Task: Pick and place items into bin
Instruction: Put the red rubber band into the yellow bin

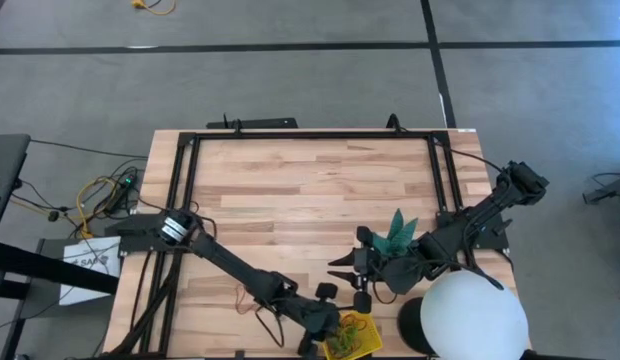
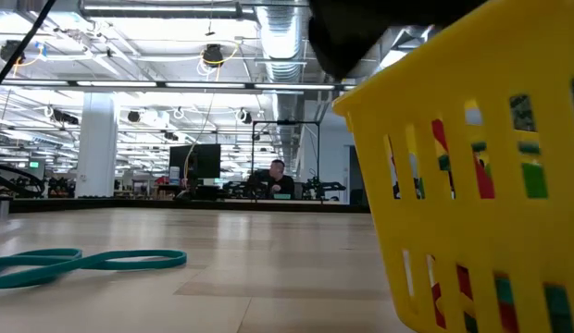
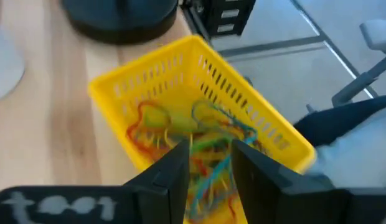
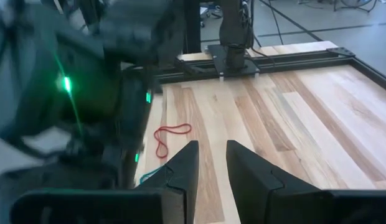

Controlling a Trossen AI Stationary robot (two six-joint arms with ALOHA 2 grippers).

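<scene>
My left gripper (image 3: 208,155) hangs just above the yellow bin (image 3: 243,106) at the table's (image 1: 310,190) near edge, fingers parted, gripping nothing; the tangle of coloured loops (image 3: 180,127) inside shows best from my wrist. From above, my arm hides only an edge of the bin. My right gripper (image 4: 210,163) waits beside the white sphere (image 1: 475,318), slightly parted, empty; a red loop (image 4: 168,138) lies beyond it.

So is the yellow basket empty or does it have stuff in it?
Not empty. The yellow basket holds a tangle of colourful rubber bands, and the left gripper hangs right over them.

Overhead, low, two wrist cameras.
</scene>
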